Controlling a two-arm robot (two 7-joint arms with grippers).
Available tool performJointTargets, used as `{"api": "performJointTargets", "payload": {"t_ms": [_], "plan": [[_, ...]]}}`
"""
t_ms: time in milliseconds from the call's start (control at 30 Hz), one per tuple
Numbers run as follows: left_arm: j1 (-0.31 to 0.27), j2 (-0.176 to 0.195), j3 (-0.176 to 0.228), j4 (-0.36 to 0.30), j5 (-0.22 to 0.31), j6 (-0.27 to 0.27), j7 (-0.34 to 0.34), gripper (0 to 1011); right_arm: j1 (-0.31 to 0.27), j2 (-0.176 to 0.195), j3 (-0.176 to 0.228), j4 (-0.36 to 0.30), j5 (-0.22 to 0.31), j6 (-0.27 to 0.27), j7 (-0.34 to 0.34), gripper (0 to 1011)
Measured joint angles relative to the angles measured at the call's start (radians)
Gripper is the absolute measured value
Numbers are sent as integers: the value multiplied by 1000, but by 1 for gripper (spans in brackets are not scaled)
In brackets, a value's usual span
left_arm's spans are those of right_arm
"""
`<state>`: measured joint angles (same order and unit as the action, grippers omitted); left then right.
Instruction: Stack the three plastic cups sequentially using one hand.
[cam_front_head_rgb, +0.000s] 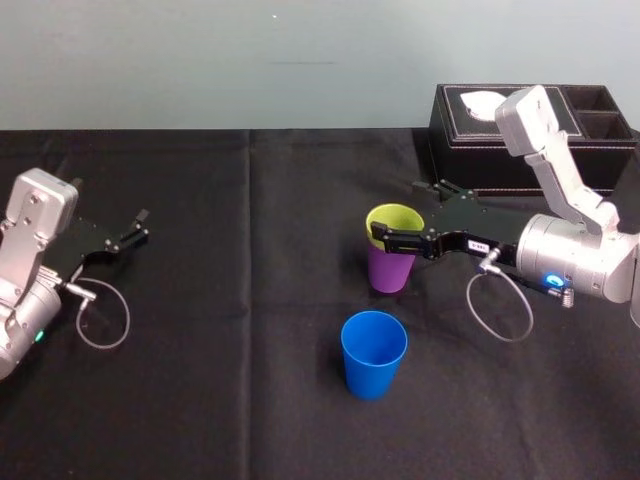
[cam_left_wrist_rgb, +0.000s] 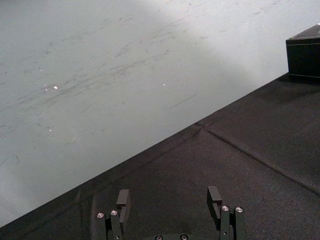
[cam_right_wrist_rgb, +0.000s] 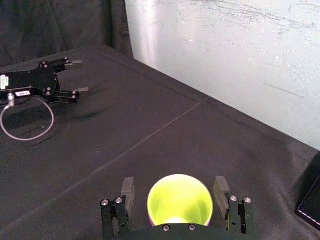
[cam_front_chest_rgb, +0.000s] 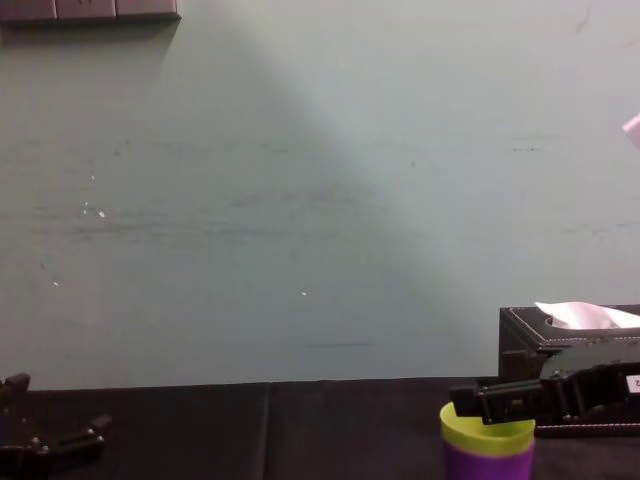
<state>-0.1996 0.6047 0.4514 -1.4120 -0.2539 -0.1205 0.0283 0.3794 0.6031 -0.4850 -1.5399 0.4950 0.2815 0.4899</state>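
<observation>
R pincer sat wide astride yellow-green cup, nested in purple cup; blue cup stood upright at its 6 o'clock, nearer us. L pincer idle, wide, 9 o'clock.

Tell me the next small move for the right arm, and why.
Probably close the right gripper on the stack: the yellow-green cup already sits in the purple cup, the fingers stand apart from it, and the blue cup stands alone, unstacked. The left gripper is parked at the left.
</observation>
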Motion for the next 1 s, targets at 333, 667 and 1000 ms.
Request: {"api": "performJointTargets", "payload": {"t_ms": [333, 667, 1000], "plan": [[0, 0, 0, 0, 0, 0, 0, 1011, 0, 0, 0, -1, 0, 0, 0, 1003], [0, 0, 0, 0, 0, 0, 0, 1011, -92, 55, 61, -67, 71, -57, 39, 1003], [0, 0, 0, 0, 0, 0, 0, 1011, -308, 163, 139, -156, 124, -249, 102, 1003]]}}
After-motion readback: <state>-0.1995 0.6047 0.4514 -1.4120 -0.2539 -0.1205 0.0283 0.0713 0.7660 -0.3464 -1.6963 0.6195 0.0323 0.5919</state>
